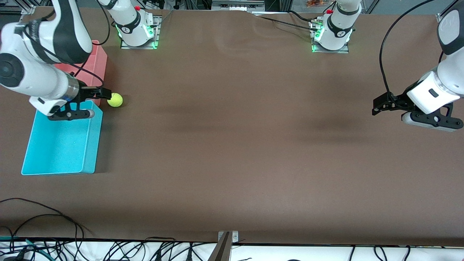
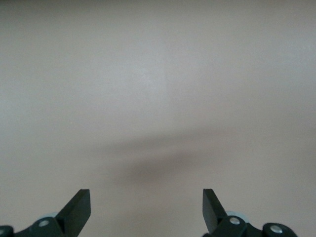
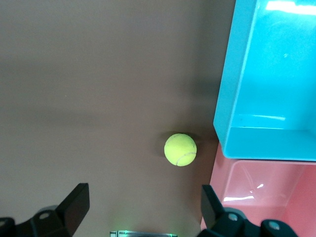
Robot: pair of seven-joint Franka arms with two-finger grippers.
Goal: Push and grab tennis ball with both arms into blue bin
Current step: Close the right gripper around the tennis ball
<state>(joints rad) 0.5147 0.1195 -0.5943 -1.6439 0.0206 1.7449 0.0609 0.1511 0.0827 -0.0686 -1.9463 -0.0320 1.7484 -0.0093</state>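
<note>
Fingers of the right gripper [image 1: 103, 93] are spread above the tennis ball [image 1: 116, 100], which rests on the worktop [image 1: 232, 145] beside the blue bin [image 1: 61, 145]; grasping seems next. Left gripper [image 1: 378, 107] is moving, fingers spread.

One tennis ball [image 1: 116, 100] lies on one brown table [image 1: 235, 145]. There are two bins: one blue bin [image 1: 61, 145] and one pink bin [image 1: 97, 63]. Two robot arms, each with one gripper: left gripper [image 1: 377, 107], right gripper [image 1: 105, 93].
</note>
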